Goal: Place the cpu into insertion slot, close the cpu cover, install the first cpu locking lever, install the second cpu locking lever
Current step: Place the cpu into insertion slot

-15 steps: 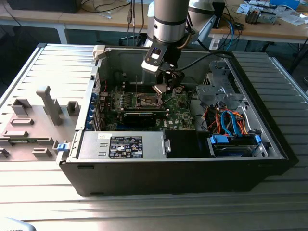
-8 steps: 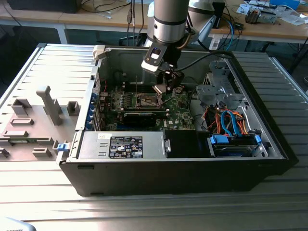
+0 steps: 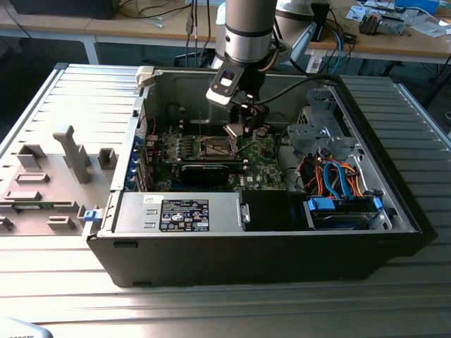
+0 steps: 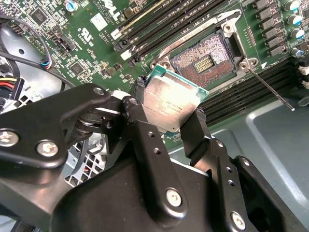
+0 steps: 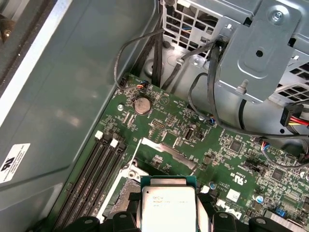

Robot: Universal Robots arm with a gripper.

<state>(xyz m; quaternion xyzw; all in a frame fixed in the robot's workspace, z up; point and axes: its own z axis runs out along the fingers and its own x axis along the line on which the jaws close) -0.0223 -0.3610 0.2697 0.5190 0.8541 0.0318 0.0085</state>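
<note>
My gripper [image 3: 238, 131] [image 4: 169, 110] [image 5: 169, 215] is shut on the cpu [image 4: 170, 102] [image 5: 169, 207], a square chip with a silvery-grey top, clamped by its edges between two black fingers [image 4: 140, 104]. The chip hangs tilted just above the motherboard. Beside it is the insertion slot [image 4: 205, 60] [image 3: 217, 146], whose dark pin field lies bare inside a silvery rim. The cpu cover [image 5: 166, 155], a silvery plate, stands raised at the slot's edge. A thin metal locking lever [image 4: 268, 89] sticks out free beside the slot.
Rows of narrow memory slots [image 5: 91, 179] [image 4: 159, 19] flank the socket. A grey drive cage [image 5: 260, 48] with loose black cables [image 5: 212, 92] sits close by. A long black card [image 3: 204, 171] and the power supply [image 3: 183, 211] lie toward the case's front wall.
</note>
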